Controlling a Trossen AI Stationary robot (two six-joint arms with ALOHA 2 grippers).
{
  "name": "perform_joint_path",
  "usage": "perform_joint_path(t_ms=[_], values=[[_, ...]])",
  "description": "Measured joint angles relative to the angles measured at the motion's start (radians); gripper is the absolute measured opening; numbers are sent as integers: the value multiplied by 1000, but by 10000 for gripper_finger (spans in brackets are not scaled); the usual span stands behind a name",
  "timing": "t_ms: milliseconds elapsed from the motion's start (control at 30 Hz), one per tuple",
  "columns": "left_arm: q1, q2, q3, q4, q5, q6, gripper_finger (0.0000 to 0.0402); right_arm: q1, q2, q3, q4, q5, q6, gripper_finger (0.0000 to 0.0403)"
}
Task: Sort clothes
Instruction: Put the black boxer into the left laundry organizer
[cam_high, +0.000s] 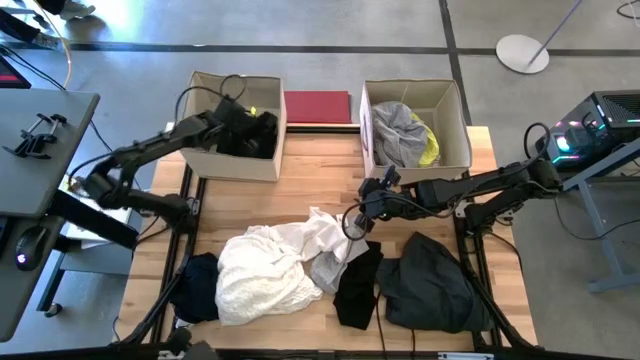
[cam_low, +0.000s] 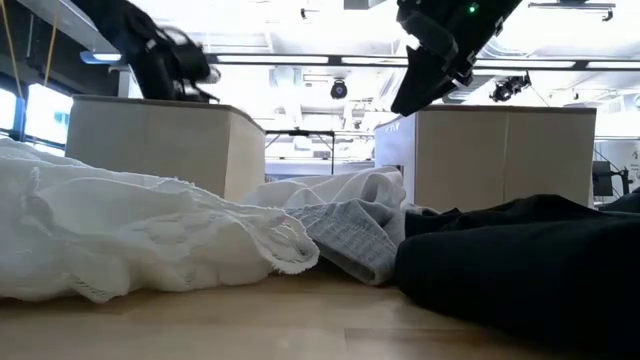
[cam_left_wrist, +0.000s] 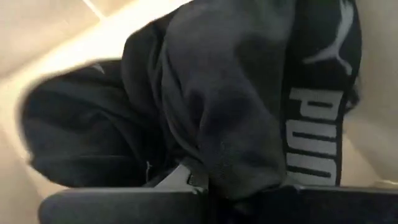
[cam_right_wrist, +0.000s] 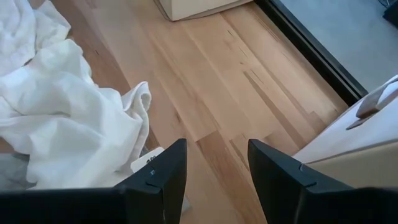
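left pincer (cam_high: 243, 118): down in your left box (cam_high: 205, 160), nipped nearly shut on the black garment (cam_left_wrist: 236, 112) | right pincer (cam_right_wrist: 214, 180): half open, empty, over bare counter (cam_right_wrist: 211, 74) beside the white garment (cam_right_wrist: 62, 124) | rest of clothes (cam_high: 430, 285): near edge, few in right box (cam_high: 455, 100)

Two beige cardboard boxes stand at the far side of the wooden table (cam_high: 300, 160): the left box (cam_high: 205, 160) and the right box (cam_high: 455, 110). A flat dark-red rectangle (cam_high: 318, 107) lies between them. A round white floor stand base (cam_high: 523, 53) sits beyond the table.
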Motion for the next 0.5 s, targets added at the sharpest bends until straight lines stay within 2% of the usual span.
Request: perform_joint_path(t_ms=[133,267,500], values=[[20,77,2,34,8,2,43,0,0,0,0,-1,18,158],[25,85,5,34,27,17,88,5,0,0,-1,-1,17,158],[20,39,147,-130,53,19,182,8,0,0,-4,-29,-18,158]])
